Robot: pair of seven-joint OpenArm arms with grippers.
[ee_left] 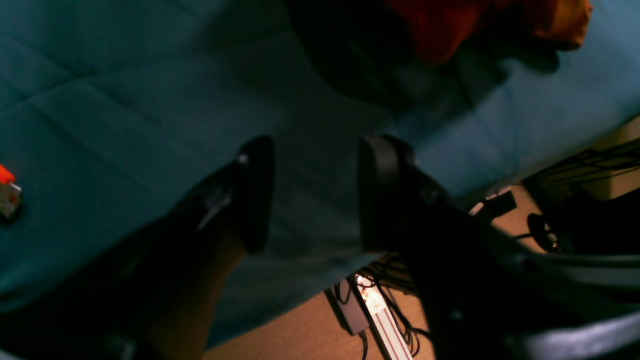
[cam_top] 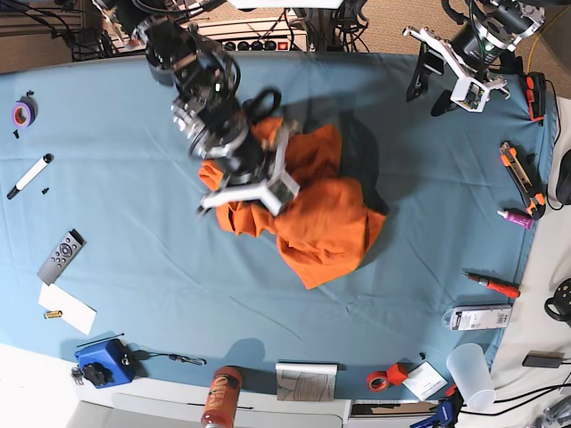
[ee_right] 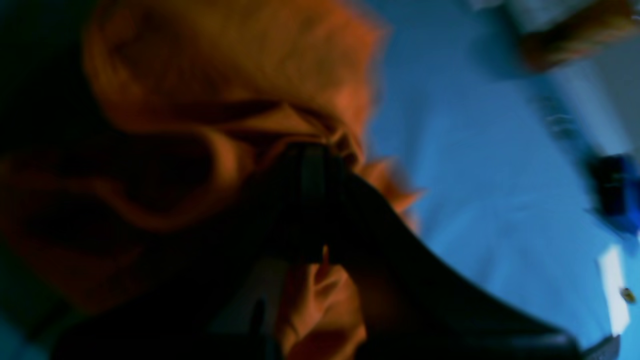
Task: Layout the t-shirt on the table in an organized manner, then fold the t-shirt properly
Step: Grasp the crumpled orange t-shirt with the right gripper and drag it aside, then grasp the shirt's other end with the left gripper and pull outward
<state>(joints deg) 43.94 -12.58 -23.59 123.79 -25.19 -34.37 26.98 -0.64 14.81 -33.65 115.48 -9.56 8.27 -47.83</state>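
While t-shirt (cam_top: 312, 214) is bunched under right gripper (ee_right: 310, 200), clamped on fabric, lift is best kept slow; left gripper (ee_left: 310, 200) parted, nothing held.

Black-fingered left gripper (ee_left: 315, 195), right gripper (ee_right: 300, 200); white brackets and dark motor housings on both arms

**Cloth, plastic, paper**

The t-shirt (cam_top: 312, 214) is soft, matt orange fabric, heavily creased. Under it, the table (cam_top: 134, 267) wears smooth matt blue cloth with faint fold lines. Toward the table's near edge, the cup (cam_top: 470, 374) looks like translucent plastic; the white note (cam_top: 69, 308) looks like paper.
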